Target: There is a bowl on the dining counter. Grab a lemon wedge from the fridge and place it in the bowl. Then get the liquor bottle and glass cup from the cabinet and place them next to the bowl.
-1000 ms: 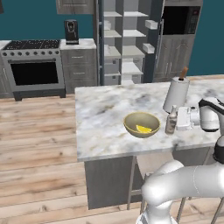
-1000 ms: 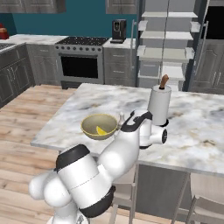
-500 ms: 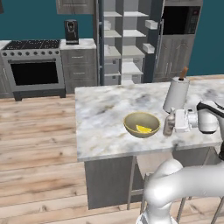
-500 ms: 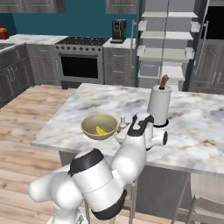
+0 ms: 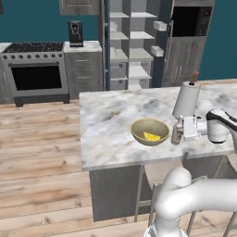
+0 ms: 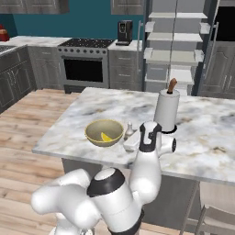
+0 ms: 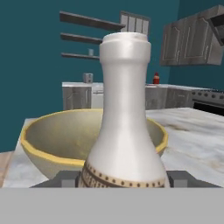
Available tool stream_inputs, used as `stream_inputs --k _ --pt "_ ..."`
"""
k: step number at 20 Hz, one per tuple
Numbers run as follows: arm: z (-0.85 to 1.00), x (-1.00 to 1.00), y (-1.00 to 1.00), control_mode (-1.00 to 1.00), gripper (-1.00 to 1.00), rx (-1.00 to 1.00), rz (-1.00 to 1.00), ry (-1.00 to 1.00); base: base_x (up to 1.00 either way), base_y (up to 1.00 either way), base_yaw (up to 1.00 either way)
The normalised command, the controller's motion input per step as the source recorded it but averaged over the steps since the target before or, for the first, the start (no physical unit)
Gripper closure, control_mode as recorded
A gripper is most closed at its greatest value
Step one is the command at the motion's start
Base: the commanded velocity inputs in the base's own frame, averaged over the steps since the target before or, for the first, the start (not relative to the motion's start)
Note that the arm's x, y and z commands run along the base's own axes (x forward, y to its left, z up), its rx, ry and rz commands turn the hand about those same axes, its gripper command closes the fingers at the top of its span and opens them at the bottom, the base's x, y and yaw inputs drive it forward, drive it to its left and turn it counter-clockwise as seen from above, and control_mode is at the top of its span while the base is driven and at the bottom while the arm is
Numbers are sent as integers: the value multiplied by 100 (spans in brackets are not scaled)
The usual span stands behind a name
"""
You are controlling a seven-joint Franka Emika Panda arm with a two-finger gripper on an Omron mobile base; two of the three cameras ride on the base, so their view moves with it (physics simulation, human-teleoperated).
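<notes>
Risks knocking the pale ceramic liquor bottle (image 7: 124, 131), held between partly spread end effector (image 5: 179, 134) fingers, into the yellow bowl (image 5: 149, 131) just ahead on release.

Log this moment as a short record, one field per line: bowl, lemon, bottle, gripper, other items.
bowl: yellow bowl on the marble counter
lemon: wedge inside the bowl
bottle: white bottle upright beside the bowl, between the gripper's fingers
gripper: gripper at the bottle, low over the counter; grip or release unclear
other items: paper towel roll behind the bottle
</notes>
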Motion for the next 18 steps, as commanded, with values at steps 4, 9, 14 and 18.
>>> stream_inputs --k 4,9,14,18 --pt "-5 25 0 -100 100 0 0 -1 0 0 0" --pt "-5 27 0 -100 100 0 0 -2 0 0 0" --pt "-16 14 0 -100 100 0 0 0 0 0 0" --pt "-25 8 0 -100 100 0 0 0 0 0 0"
